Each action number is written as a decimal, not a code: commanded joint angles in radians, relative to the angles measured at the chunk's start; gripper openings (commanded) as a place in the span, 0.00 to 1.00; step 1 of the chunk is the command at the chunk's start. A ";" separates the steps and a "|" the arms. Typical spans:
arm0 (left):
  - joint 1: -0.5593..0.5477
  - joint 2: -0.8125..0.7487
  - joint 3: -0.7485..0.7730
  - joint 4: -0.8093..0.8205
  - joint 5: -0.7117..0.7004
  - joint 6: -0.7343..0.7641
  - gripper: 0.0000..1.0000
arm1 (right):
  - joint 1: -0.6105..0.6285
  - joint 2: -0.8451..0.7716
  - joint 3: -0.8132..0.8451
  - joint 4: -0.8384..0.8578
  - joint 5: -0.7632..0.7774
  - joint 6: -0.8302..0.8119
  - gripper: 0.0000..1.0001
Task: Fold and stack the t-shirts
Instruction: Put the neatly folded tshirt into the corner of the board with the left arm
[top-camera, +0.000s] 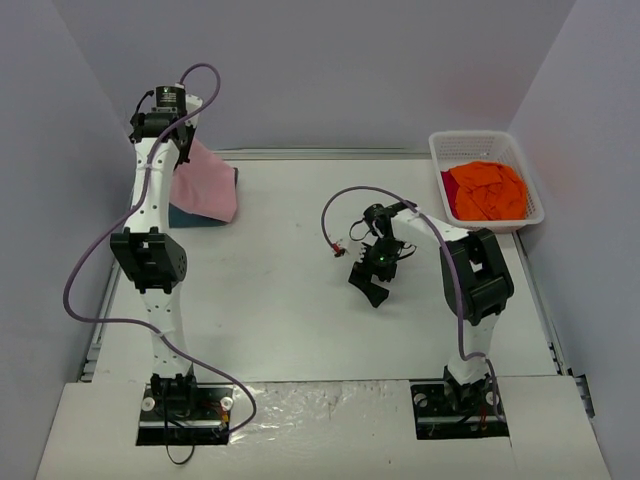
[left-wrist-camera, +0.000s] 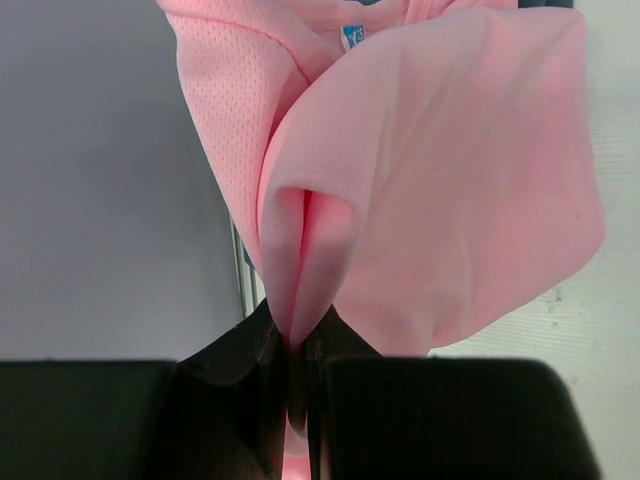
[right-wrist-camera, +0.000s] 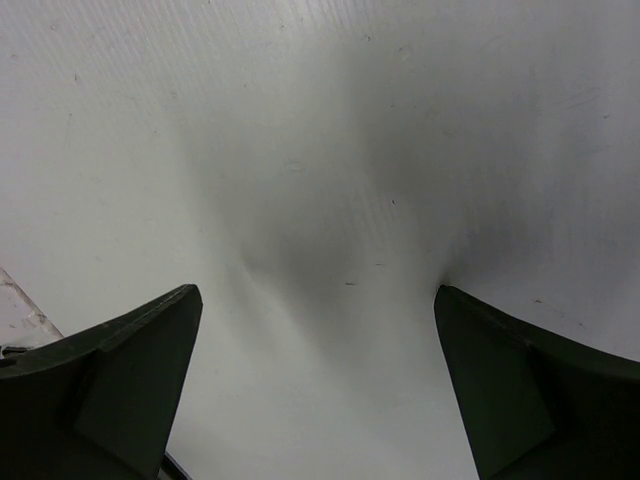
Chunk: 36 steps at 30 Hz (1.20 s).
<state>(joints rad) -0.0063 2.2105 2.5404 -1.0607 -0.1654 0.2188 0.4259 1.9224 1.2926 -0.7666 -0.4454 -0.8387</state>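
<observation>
T-shirt (top-camera: 485, 190) in basket (top-camera: 471, 136), far right

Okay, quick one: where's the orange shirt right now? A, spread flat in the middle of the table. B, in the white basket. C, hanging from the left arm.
B: the orange shirt lies bunched inside the white basket at the far right.

No readable text; only a small blue tag (left-wrist-camera: 352, 36) at the neck of the pink t-shirt (left-wrist-camera: 450, 200); its print is too small to read
</observation>
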 joint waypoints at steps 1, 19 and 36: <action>0.011 -0.048 -0.032 0.063 -0.051 0.053 0.02 | -0.003 0.058 -0.013 -0.039 0.016 0.004 1.00; 0.062 0.043 -0.089 0.186 -0.091 0.120 0.02 | -0.007 0.151 0.001 -0.063 0.043 0.018 1.00; 0.042 -0.089 -0.456 0.689 -0.431 0.280 0.50 | -0.009 0.175 -0.004 -0.085 0.036 0.009 1.00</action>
<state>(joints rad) 0.0444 2.2543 2.0926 -0.5026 -0.4873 0.4393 0.4259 1.9865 1.3628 -0.8345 -0.4419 -0.8124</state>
